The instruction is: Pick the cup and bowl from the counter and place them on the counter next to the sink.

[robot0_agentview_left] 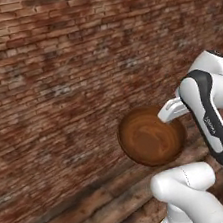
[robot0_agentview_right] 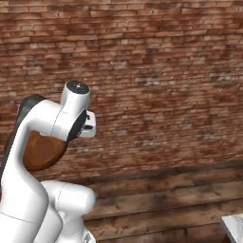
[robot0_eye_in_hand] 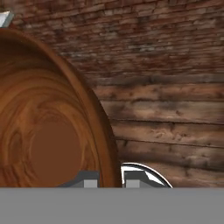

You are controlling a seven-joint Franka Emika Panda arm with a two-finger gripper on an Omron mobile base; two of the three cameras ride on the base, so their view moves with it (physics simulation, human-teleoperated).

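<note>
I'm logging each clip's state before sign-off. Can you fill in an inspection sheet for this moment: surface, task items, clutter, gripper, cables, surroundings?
Surface: a small corner of the marble counter shows at the lower right of the right base view.
Task items: the bowl is held up in the air, tipped on its side with its inside facing the left base camera; cup and sink nothing seen.
Clutter: nothing seen.
Gripper: the gripper is shut on the bowl, one finger on each side of the rim.
Cables: nothing seen.
Surroundings: brick wall ahead, wooden plank floor below.
</note>
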